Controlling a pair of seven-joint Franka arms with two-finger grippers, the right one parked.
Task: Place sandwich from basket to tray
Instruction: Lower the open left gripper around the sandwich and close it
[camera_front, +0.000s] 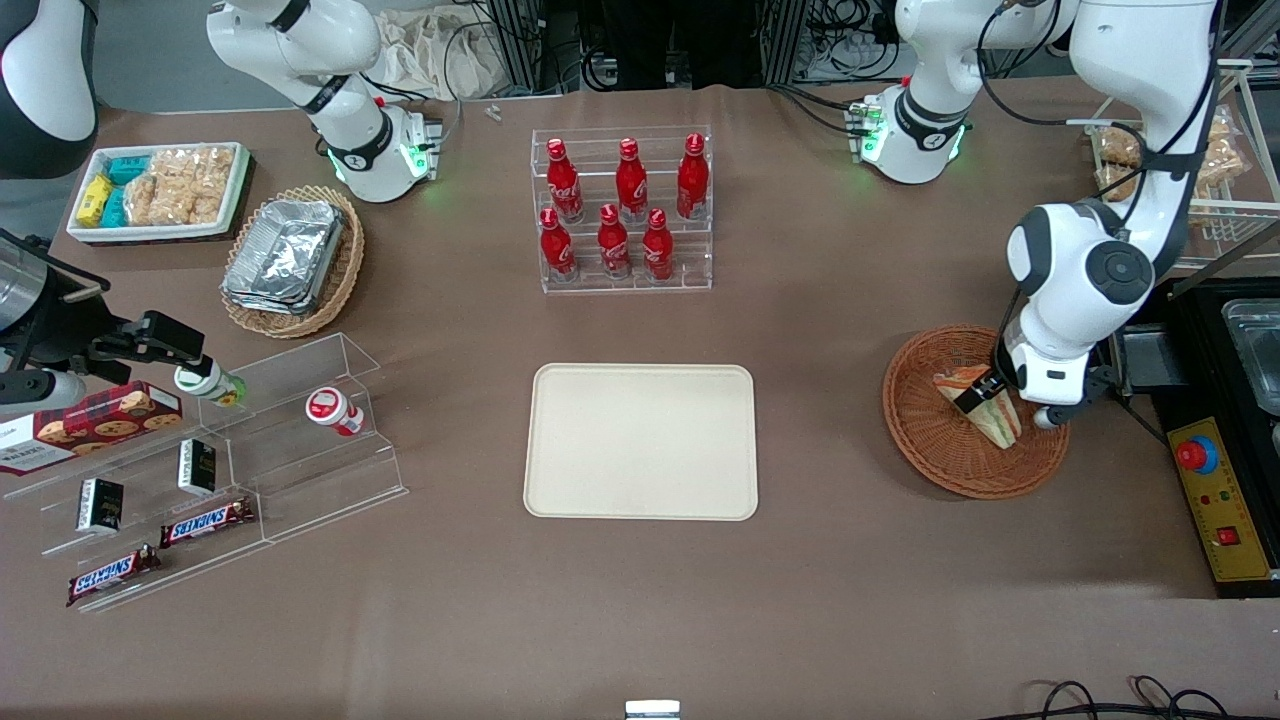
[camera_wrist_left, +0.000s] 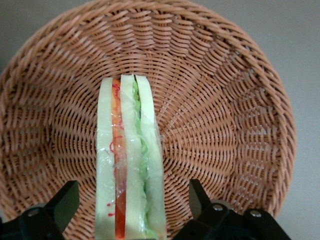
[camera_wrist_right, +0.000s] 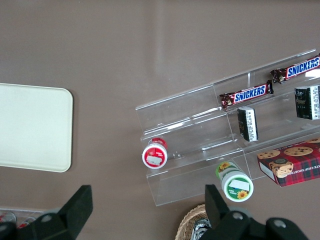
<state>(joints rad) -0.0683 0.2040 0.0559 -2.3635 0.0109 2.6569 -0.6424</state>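
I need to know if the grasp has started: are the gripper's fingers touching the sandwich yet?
Apart. In the left wrist view the open gripper straddles the sandwich in the basket, with wicker showing between each finger and the wrap.

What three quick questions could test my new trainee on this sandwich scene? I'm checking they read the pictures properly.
1. True or false: the sandwich already lies on the tray.
2. Are the fingers of the gripper clamping the sandwich or standing apart from it?
3. How many red bottles stand in the clear rack? A) four B) six C) eight

Key: 1 false, it stands on edge in the basket. 2 standing apart, one on each side, open. 3 B.
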